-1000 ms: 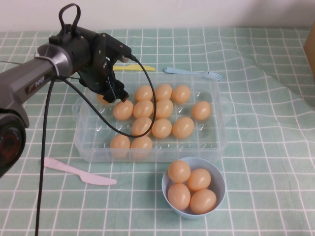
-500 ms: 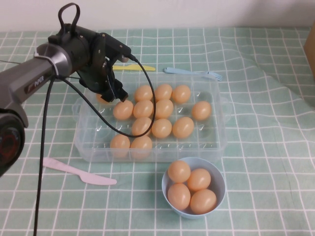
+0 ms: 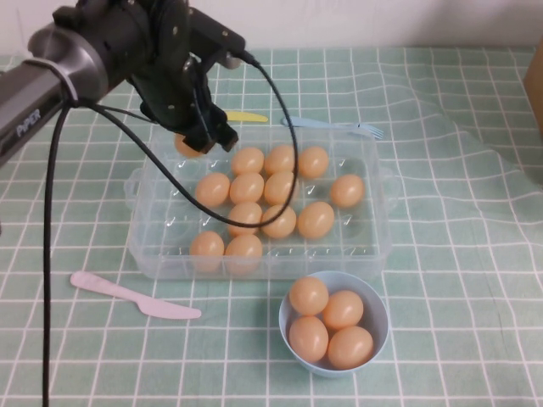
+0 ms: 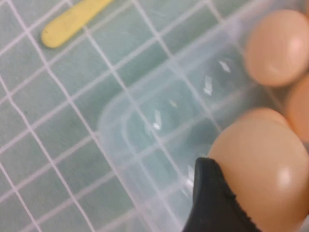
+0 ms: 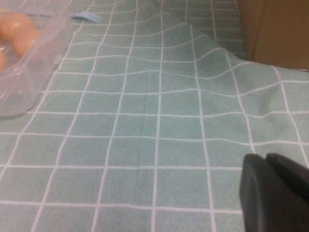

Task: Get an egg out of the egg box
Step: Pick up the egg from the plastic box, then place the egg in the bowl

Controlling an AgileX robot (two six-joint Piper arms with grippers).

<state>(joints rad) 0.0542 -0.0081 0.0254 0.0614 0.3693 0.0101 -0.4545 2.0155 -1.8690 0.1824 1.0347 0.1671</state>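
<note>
I can read "PIPER" in white letters on my left arm (image 3: pixel 34 97). That arm reaches in from the left edge of the desk (image 3: pixel 458 280) and bends down over the far left corner of the egg box (image 3: pixel 254 259). My left tool (image 3: pixel 206 136) is clamped on the egg (image 3: pixel 186 146), which hangs just above that corner, off the wells. My right tool (image 5: pixel 275 193) is low over the green checked cloth (image 5: pixel 154 121) near the right edge of the desk, and its two tips look pressed together with nothing between them
</note>
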